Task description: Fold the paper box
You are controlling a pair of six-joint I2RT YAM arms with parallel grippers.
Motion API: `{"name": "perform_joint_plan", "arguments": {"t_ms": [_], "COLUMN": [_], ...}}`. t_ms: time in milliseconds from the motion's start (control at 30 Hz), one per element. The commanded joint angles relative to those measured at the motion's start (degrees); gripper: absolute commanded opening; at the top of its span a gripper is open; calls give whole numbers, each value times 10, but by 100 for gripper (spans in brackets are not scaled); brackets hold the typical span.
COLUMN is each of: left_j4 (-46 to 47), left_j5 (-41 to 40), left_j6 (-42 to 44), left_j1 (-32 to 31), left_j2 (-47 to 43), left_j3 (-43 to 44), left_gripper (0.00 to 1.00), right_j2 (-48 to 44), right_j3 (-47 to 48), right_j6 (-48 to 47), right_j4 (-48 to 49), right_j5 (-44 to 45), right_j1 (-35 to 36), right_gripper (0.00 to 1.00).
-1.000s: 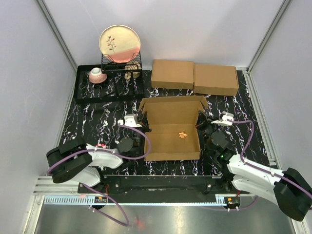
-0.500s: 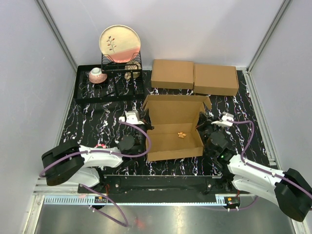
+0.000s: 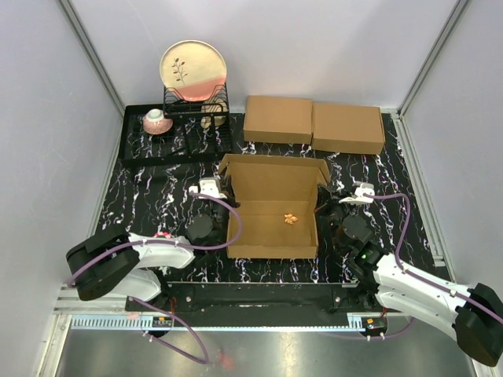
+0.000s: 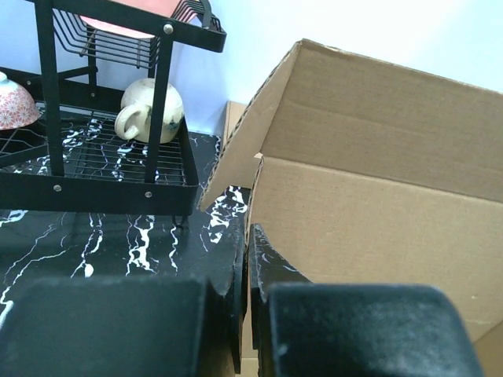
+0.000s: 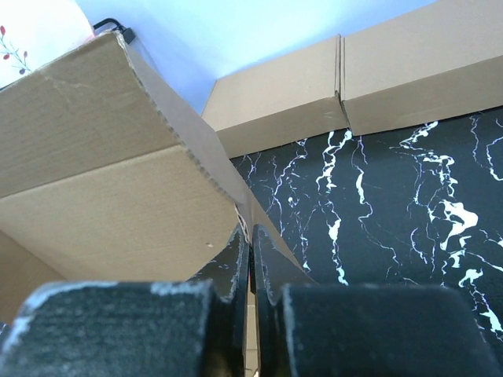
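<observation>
Paper box (image 3: 275, 224) sits open on the black marbled table (image 3: 149, 196) between the two pincers, its side walls upright and its rear lid flap leaning back, away from both. The left pincer (image 4: 245, 259) is closed on the box's left wall, a thin sliver of cardboard showing between its fingers; the wall rises just to the right of its tips and the lid flap slants overhead. The right pincer (image 5: 250, 251) is likewise pinched shut on the right wall, which stands just to the left of its tips with a cardboard strip caught between the pads. Inside the box, between the pincers and nearer the right one, lies a small orange scrap (image 3: 291, 219). Ahead of the left pincer and off to its left stands a black dish rack (image 3: 177, 133) holding a cream mug (image 4: 149, 110), a pink bowl (image 3: 157, 122) and an upright plate (image 3: 193, 69). Beyond the right pincer's tips, two flat closed cartons (image 5: 346, 78) lie side by side, touching.
</observation>
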Motion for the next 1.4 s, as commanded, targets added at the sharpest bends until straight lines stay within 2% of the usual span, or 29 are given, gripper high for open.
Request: {"name": "perform_joint_plan", "arguments": {"t_ms": [0, 167, 233, 500, 567, 633, 733, 867, 900, 967, 1000, 1067, 1100, 1200, 1267, 1367], "left_j4": [81, -98, -132, -159, -186, -216, -209, -213, -209, -147, -77, 6, 89, 211, 209, 210], "left_j5": [13, 17, 29, 39, 40, 46, 54, 67, 83, 111, 134, 156, 162, 175, 177, 181], "left_j6": [-83, -183, -220, -325, -308, -243, -174, -204, -230, -227, -213, -214, -214, -230, -262, -255], "left_j1": [37, 53, 55, 55, 56, 56, 62, 78, 78, 79, 78, 77, 77, 78, 77, 67], "left_j2": [-45, -81, -89, -101, -111, -118, -136, -167, -166, -142, -126, -77, -58, 17, 42, 58], "left_j3": [19, 61, 70, 50, 57, 74, 64, 31, 18, -9, -19, -60, -74, -112, -123, -125], "left_gripper": [1, 1, 0, 0, 0, 0, 1, 2, 2, 2, 1, 0, 0, 0, 0, 0], "right_j2": [4, 18, 22, 41, 42, 33, 18, 14, 17, 23, 29, 33, 33, 32, 32, 26], "right_j3": [-16, -17, -18, -23, -26, -27, -27, -27, -27, -26, -23, -21, -21, -26, -29, -40], "right_j6": [-19, -22, -19, -21, -27, -31, -40, -45, -44, -38, -36, -29, -25, -16, -14, -11], "right_j4": [-68, -57, -53, -36, -34, -39, -46, -44, -42, -33, -31, -30, -29, -26, -26, -22], "right_j5": [-7, -9, -9, 0, 1, 1, 3, 7, 10, 10, 9, 7, 6, 12, 18, 24], "right_j1": [5, 5, 5, 9, 9, 9, 9, 9, 9, 9, 10, 10, 10, 12, 13, 15], "right_gripper": [0, 0, 0, 0, 0, 0, 0, 0, 0, 0, 0, 0, 0, 0, 0, 0]}}
